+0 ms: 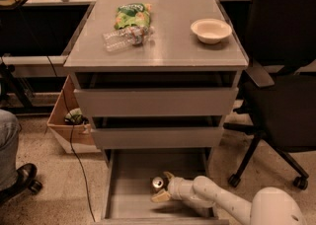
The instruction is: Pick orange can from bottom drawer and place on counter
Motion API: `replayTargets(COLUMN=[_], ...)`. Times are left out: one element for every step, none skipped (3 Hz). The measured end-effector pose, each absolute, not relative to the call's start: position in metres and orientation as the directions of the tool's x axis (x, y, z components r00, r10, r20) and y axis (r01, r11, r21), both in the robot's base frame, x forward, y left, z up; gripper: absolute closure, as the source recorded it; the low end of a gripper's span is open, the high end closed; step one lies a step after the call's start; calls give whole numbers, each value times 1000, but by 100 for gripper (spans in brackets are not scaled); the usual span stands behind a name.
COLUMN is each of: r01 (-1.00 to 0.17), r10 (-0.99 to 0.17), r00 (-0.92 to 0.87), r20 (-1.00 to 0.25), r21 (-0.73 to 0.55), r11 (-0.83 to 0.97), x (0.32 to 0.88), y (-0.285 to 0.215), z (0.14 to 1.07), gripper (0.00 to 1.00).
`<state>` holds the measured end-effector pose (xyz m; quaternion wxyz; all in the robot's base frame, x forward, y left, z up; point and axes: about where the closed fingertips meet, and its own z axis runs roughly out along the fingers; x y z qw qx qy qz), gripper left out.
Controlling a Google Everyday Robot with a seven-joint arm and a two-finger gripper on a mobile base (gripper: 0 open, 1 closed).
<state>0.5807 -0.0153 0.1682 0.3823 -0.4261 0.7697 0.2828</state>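
Note:
The bottom drawer (pixel 128 204) is pulled out at the foot of the grey cabinet. The orange can (pixel 158 184) stands upright inside it near the middle, its silver top showing. My gripper (pixel 164 187) reaches in from the lower right on the white arm. Its fingers are spread, one fingertip (pixel 169 174) behind the can and one (pixel 159 198) in front, at the can's right side. The jaws stand open around the can. The counter (pixel 168 46) is the grey cabinet top above.
On the counter lie a crushed clear bottle (pixel 123 38), a green snack bag (pixel 131 15) and a white bowl (pixel 211 30). A black office chair (pixel 281 86) stands to the right. A cardboard box (pixel 69 125) and a person's leg and shoe (pixel 15 169) are at the left.

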Motion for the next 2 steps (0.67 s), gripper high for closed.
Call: replayTargets(r01=[-845,-820], r10=[-377,-309], r00=[-390,-430], r20=[-840,-848], r21=[163,224], r11=[510,527], x=[586,589], y=[-10,-2], z=[165,170], gripper=[42,65])
